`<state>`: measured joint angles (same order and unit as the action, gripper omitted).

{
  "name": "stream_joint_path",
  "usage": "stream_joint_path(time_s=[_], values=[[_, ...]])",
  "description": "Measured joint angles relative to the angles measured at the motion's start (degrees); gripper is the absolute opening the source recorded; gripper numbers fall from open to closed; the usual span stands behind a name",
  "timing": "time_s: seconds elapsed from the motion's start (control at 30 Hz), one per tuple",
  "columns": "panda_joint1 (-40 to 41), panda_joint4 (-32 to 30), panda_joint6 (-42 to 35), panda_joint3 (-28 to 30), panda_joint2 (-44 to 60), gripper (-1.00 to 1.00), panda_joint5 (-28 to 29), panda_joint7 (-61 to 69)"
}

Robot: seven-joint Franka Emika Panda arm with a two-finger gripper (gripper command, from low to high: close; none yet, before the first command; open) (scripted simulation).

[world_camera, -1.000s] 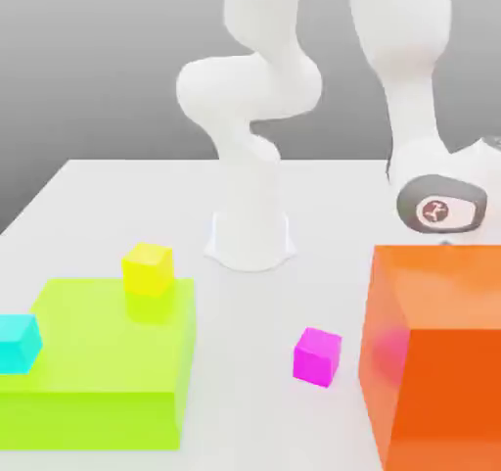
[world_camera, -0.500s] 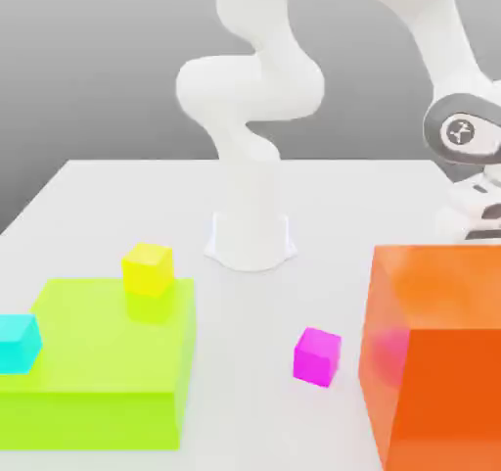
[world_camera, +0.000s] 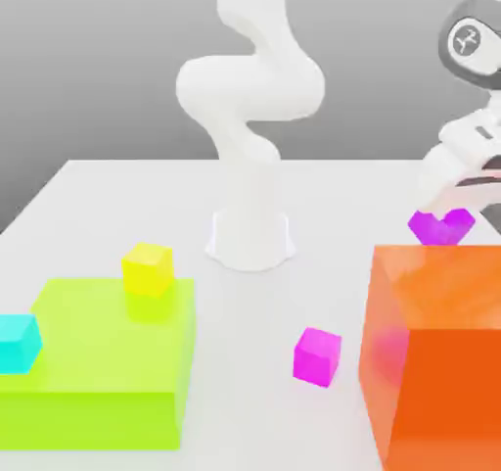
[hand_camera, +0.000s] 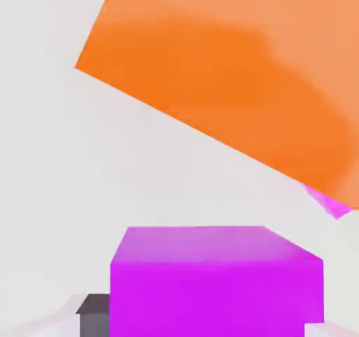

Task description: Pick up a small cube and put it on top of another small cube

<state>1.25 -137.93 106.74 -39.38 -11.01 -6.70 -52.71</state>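
Near: green block (world_camera: 98, 361) carrying cyan cube (world_camera: 18, 343) and yellow cube (world_camera: 148, 268); orange block (world_camera: 435, 352) at the exterior view's right. Middle: magenta cube (world_camera: 317, 355) on the worktop (world_camera: 245, 312). Far: pincer (world_camera: 452, 208) clamped on the small cube (world_camera: 440, 227), held in the air behind the orange block's far edge. Step in hand, by judgement: carrying. Next move calls for travel over a chosen small cube, then a squared, gentle lowering.
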Motion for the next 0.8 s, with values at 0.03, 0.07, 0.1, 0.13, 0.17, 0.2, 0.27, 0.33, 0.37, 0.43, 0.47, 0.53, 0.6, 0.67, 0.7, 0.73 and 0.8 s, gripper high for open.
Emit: stream_joint_path(time_s=[0.03,0.07,0.1,0.13,0.17,0.2,0.27,0.33,0.37,0.43,0.47,0.53,0.6,0.67,0.7,0.73,0.8], values=[[1.2,-0.2,0.4,1.4,-1.0,-1.00,-0.2,-0.1],[2.6,-0.6,1.1,2.6,-1.8,-1.00,-0.2,-1.0],[3.7,-1.2,1.6,3.4,-2.6,-1.00,-0.2,-2.7],[4.8,-1.8,2.1,4.0,-3.3,-1.00,-0.2,-4.8],[5.8,-2.5,2.6,4.6,-3.9,-1.00,-0.2,-7.1],[6.8,-3.2,3.1,5.0,-4.6,-1.00,-0.2,-9.5],[9.1,-4.5,4.1,5.6,-6.0,-1.00,-0.3,-14.3],[11.0,-6.0,5.0,6.5,-7.3,-1.00,-0.4,-19.2],[12.1,-6.6,5.5,6.8,-8.0,-1.00,-0.5,-21.6],[14.3,-8.0,6.4,7.5,-9.3,-1.00,-0.6,-26.4],[15.3,-8.7,6.9,7.8,-10.0,-1.00,-0.7,-28.8],[17.5,-10.1,7.8,8.4,-11.4,-1.00,-1.0,-33.6],[19.8,-11.5,8.7,8.9,-12.9,-1.00,-1.3,-38.3],[22.0,-12.9,9.6,9.5,-14.3,-1.00,-1.7,-43.0],[23.2,-13.6,10.1,9.7,-15.0,-1.00,-1.8,-45.4],[24.3,-14.3,10.5,10.0,-15.7,-1.00,-2.1,-47.7],[26.7,-15.7,11.4,10.4,-17.2,-1.00,-2.6,-52.2]])
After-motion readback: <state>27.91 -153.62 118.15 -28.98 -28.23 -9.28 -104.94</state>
